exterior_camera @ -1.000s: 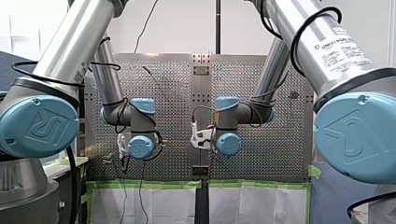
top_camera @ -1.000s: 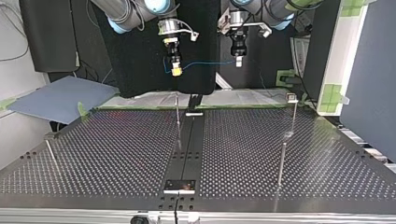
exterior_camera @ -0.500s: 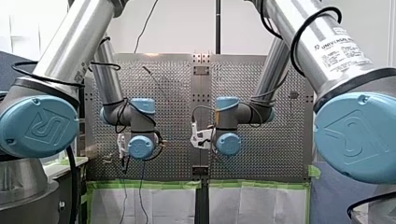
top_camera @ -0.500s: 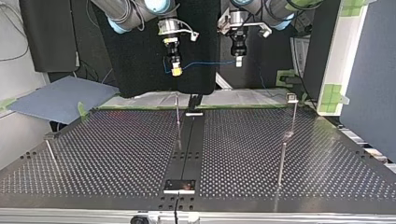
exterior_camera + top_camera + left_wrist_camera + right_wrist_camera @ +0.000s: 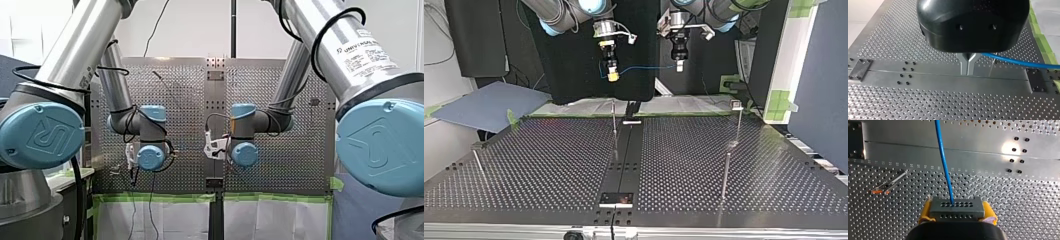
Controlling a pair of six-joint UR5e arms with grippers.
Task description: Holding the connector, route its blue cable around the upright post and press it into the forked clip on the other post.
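Right wrist view, right gripper (image 5: pixel 957 211) clamping connector (image 5: pixel 957 206) (yellow pads (image 5: pixel 926 211)), left gripper (image 5: pixel 967 70) pinching blue cable (image 5: pixel 1018 62).

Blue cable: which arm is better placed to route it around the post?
Right: my right claw clamps the dark grey perforated connector, the thin blue cable leaving it; my left claw only pinches the cable.

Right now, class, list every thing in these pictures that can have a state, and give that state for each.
right gripper: shut on connector
connector: clamped between yellow pads, above the table
left gripper: shut on blue cable
blue cable: strung between the grippers, round no post
middle post: upright, bare
forked clip: no cable in it
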